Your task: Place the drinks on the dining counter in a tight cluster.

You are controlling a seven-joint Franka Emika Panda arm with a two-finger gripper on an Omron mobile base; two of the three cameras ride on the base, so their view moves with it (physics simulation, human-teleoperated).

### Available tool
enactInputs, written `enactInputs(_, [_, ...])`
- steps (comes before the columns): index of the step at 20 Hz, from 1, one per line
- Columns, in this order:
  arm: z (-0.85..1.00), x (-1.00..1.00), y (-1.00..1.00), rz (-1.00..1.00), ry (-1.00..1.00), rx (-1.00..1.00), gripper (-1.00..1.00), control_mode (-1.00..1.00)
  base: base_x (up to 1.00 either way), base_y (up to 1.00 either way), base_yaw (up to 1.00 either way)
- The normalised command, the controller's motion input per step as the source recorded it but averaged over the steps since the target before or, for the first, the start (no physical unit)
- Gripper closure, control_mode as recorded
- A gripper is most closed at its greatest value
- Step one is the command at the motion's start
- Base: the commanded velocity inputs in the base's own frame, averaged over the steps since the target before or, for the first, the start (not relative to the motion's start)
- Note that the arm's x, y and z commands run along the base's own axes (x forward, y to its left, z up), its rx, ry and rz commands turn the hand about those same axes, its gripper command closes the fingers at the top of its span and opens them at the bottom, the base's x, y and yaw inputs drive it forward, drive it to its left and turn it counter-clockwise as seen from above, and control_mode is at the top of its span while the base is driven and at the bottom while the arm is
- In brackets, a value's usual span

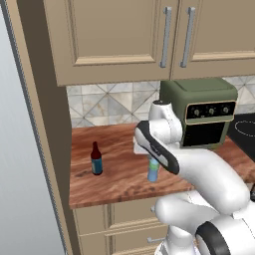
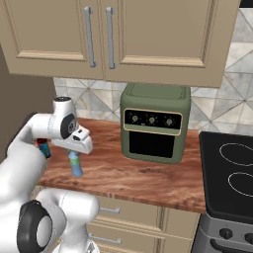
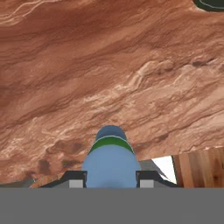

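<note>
- The small light-blue bottle [image 1: 153,170] is standing upright on the short wood worktop [image 1: 119,172] below the wall cabinets, at the centre of the left base view, just under the robot's hand.
- In the hand view the same bottle [image 3: 111,164] is sitting at the bottom centre, and the tool [image 3: 111,179] is pinching it: a dark fingertip [image 3: 74,178] is pressing on each side of its body, with no gap showing.
- In the right base view the bottle [image 2: 75,164] is hanging below the hand at the left of the frame; I cannot tell whether its base is touching the wood or sitting just above it.
- The slim dark-brown bottle [image 1: 96,159] is standing well apart, toward the left of the left base view, untouched on the same worktop.
- A green toaster oven [image 2: 155,122] is standing on the worktop at the centre of the right base view, near the gripped bottle.
- Judging by this, the step in hand is picking up the first drink; none is yet on the dining island.
- The next move is likely calling for a straight lift, keeping the bottle upright and clear of the oven, then carrying it over to the island.
</note>
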Motion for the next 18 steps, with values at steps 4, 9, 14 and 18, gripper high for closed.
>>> enactInputs(4, [0.84, -1.0, 0.0, 0.08, -0.15, 0.0, 1.0, -1.0, 0.0, 0.0, 0.0])
enactInputs(9, [0.94, -0.84, 0.0, 0.12, -0.07, 0.0, 1.0, -1.0, 0.0, 0.0, 0.0])
enactInputs(14, [0.73, -0.35, -0.01, 0.14, -0.02, 0.0, 1.0, -1.0, 0.0, 0.0, 0.0])
enactInputs(18, [0.51, 0.04, -0.06, 0.05, 0.03, -0.01, 1.0, -1.0, 0.0, 0.0, 0.0])
